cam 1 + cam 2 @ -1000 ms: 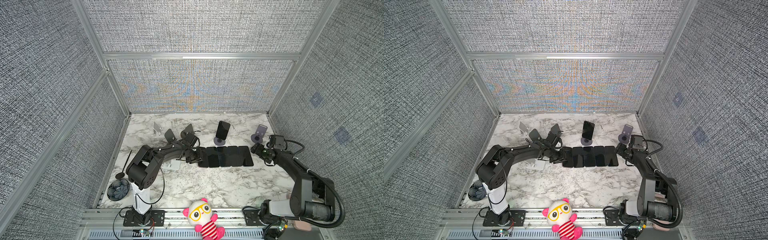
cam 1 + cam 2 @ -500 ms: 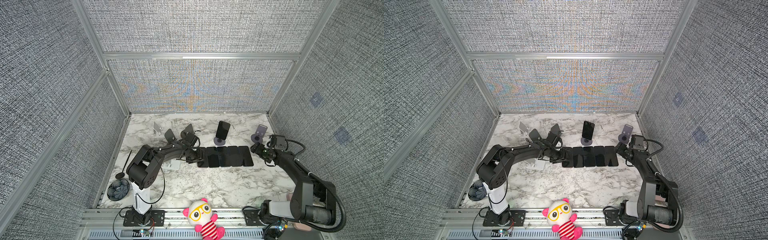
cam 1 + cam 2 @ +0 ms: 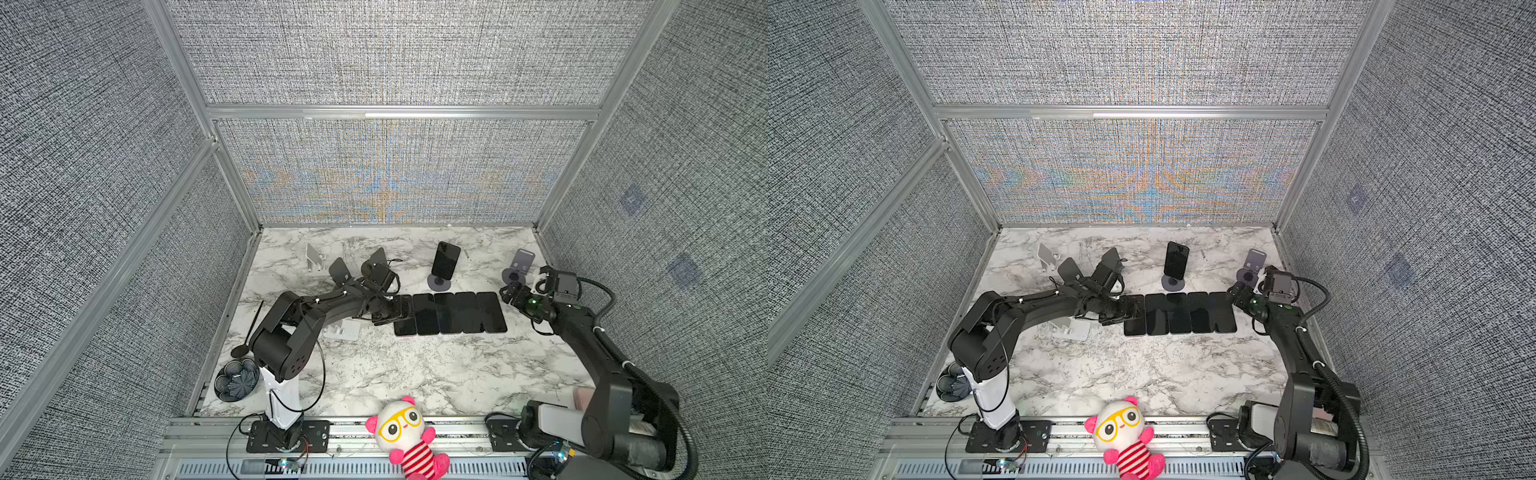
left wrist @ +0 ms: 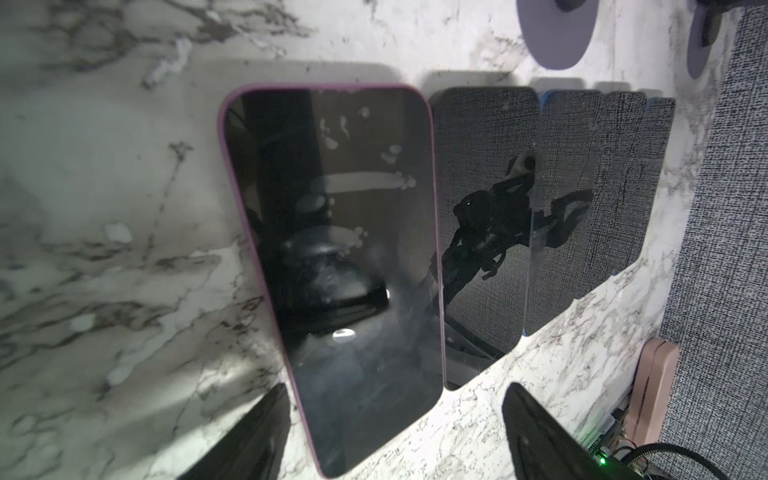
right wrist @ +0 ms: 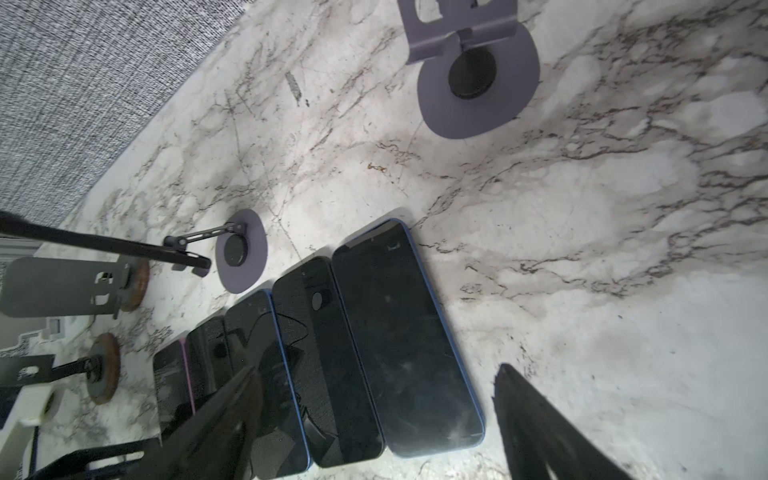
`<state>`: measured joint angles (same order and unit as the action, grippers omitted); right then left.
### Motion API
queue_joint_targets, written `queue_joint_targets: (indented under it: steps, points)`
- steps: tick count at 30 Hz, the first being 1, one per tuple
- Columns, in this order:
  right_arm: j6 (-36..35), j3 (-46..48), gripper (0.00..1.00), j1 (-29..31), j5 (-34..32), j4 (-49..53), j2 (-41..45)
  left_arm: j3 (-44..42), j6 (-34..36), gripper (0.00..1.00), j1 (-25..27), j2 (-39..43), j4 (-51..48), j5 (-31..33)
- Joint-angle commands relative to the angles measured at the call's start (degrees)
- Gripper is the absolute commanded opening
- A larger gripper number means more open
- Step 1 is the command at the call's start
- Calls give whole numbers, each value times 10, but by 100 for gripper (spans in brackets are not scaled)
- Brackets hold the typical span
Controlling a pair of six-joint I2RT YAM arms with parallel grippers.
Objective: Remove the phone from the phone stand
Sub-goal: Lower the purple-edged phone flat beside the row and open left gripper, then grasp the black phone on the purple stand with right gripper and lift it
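Observation:
A dark phone (image 3: 445,259) (image 3: 1176,259) leans upright on a round-based phone stand (image 3: 439,284) at the back middle, with no gripper touching it. In the right wrist view this phone (image 5: 104,245) shows edge-on. Several phones (image 3: 451,312) lie flat in a row in front of it. My left gripper (image 3: 397,313) (image 4: 390,432) is open at the row's left end. The pink-edged phone (image 4: 340,266) lies on the marble between its fingers (image 4: 249,436), apart from both. My right gripper (image 3: 513,293) (image 5: 374,419) is open over the row's right end, above a blue-edged phone (image 5: 407,336).
An empty purple stand (image 3: 519,266) (image 5: 478,83) sits just behind my right gripper. Empty stands (image 3: 340,270) cluster at the back left, with a white one (image 3: 345,330) under my left arm. A black bowl (image 3: 237,380), spoon (image 3: 249,332) and plush toy (image 3: 409,436) lie near the front.
My left gripper's jaws have spread apart, leaving the pink-edged phone flat at the row's left end. The right gripper has risen a little.

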<state>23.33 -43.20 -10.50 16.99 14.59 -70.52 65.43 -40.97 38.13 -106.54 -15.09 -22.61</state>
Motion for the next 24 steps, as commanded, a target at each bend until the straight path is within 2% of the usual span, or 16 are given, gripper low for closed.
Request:
queue_joint_targets:
  steps: [1,6,9,12,17,24]
  points:
    - [-14,-5,86,1,47,-16,18,5,30,81,0,16,-14,8]
    - [-37,-21,83,16,109,-18,37,1,77,81,1,51,-15,29]
    - [-69,-54,79,45,150,-6,32,-10,116,81,10,79,7,39]
    - [-120,-102,78,84,160,23,13,-30,140,82,18,111,41,45]
    - [-215,-186,78,130,183,46,-49,-92,142,81,25,169,125,36]
    - [-215,-240,76,133,213,-27,-145,-149,141,77,28,232,169,24]
